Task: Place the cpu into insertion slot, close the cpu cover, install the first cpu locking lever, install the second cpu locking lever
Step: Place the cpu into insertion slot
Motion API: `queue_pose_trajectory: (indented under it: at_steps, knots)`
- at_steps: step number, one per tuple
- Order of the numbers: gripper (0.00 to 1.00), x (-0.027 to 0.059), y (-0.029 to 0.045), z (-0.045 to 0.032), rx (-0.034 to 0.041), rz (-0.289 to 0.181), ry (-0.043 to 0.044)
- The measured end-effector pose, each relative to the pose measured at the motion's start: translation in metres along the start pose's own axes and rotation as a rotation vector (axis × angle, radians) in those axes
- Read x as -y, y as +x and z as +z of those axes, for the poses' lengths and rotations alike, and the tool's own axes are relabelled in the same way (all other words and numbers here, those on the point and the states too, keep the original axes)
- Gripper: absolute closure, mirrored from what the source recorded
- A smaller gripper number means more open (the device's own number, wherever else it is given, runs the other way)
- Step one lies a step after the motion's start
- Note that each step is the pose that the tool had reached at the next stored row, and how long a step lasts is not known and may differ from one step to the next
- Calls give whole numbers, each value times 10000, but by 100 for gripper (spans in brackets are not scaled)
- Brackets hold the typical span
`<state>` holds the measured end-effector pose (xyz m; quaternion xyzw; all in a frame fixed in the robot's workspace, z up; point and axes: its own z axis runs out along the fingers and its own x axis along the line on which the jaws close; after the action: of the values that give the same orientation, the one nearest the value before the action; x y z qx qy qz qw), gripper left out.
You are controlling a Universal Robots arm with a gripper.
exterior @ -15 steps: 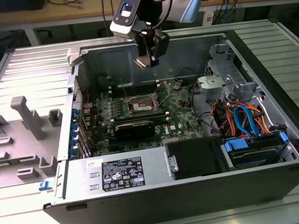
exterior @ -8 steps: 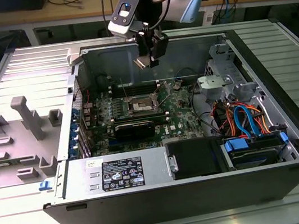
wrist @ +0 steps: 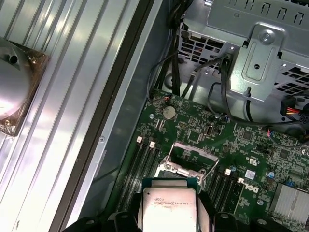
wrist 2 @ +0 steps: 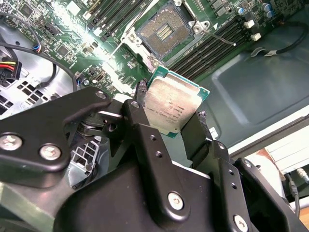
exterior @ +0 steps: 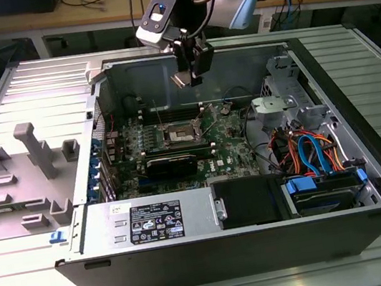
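The gripper (wrist 2: 171,103) fingers clamp the cpu (wrist 2: 175,89) by its edges, held above the open socket (wrist 2: 164,31) near the board's (wrist 2: 58,29) middle. The cpu hangs tilted; seated askew, it would likely damage the socket.

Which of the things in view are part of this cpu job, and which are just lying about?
Job: cpu, held in the pincer; empty insertion slot.
Lying about: grey plastic jigs; orange and blue drive cables; long black card; coin battery.
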<state>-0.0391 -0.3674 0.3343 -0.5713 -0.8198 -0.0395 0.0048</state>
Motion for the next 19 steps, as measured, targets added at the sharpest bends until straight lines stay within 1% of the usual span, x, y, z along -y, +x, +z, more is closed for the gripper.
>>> queue_pose_trajectory:
  at_steps: [15,17,19]
  knots:
    - [46,0,0,0,1,28,-2]
    - [46,0,0,0,8,156,-9]
    - [46,0,0,2,28,484,-26]
